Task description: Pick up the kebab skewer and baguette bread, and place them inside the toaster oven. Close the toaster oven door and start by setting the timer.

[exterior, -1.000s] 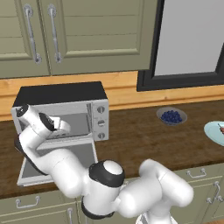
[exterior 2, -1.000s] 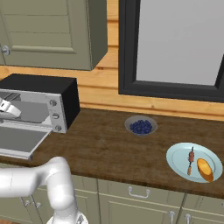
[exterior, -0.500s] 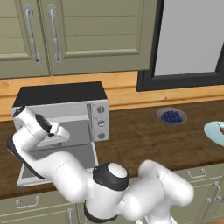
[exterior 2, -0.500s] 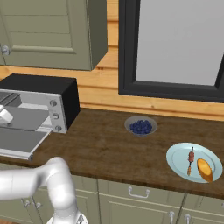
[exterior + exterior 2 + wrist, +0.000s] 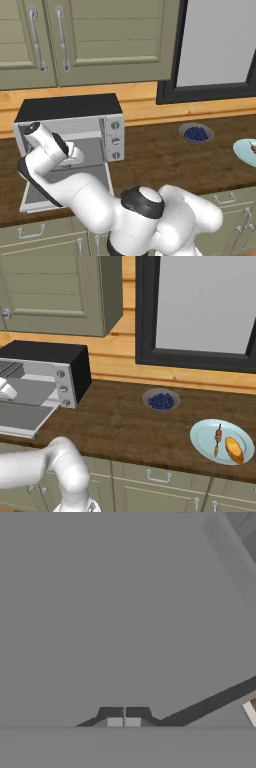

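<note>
The toaster oven point(image 5: 70, 107) stands at the counter's left end, and the toaster oven door point(image 5: 22, 416) lies folded down flat in front of it. My gripper point(image 5: 123, 714) hovers close over the grey door glass point(image 5: 125, 612), shut with nothing between its tips. Its white hand point(image 5: 75, 153) shows in front of the oven's open mouth, also seen from the other side as the hand point(image 5: 6, 390). Far to the right, the kebab skewer point(image 5: 218, 439) and the baguette bread point(image 5: 234, 450) lie side by side on a pale blue plate point(image 5: 205, 438).
A small bowl of blueberries point(image 5: 161, 400) sits mid-counter between the oven and the plate. The oven's three knobs point(image 5: 115, 141) run down its right side. Wall cabinets point(image 5: 75, 40) hang above, and a dark-framed window point(image 5: 200, 306) is behind the counter.
The gripper's jaws have closed fully, and the hand has dropped a little toward the open oven door. The food, plate and bowl have not moved.
</note>
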Tool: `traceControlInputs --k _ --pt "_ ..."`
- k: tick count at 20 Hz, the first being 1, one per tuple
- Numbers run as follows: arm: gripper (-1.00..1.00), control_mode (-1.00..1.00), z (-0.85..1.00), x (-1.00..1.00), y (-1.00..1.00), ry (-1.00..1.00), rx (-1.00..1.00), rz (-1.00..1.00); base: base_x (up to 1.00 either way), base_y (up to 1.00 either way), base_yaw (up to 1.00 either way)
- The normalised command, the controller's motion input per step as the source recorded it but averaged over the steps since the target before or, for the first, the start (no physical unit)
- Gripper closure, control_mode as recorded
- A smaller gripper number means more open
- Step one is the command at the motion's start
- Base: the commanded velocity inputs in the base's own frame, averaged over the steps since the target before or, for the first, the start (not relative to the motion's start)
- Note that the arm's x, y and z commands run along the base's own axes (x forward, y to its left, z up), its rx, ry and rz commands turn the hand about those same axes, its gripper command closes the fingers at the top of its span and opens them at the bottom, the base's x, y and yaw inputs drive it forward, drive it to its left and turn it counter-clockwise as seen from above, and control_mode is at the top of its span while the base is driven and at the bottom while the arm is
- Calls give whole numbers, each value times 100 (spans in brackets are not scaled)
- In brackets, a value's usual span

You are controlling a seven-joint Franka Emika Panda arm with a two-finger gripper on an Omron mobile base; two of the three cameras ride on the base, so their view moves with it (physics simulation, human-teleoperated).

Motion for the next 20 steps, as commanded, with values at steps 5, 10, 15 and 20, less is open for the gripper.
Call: traceControlInputs --k 5,10,15,20 --pt "100 -100 79 -27 -18 5 1 0 0 0 0" --pt "100 -100 56 -64 -54 3 0 -1 0 0 0" --pt "-100 -100 31 -79 -90 13 0 0 0 0 0" --pt "-100 -100 28 -82 -100 10 0 0 0 0 0"
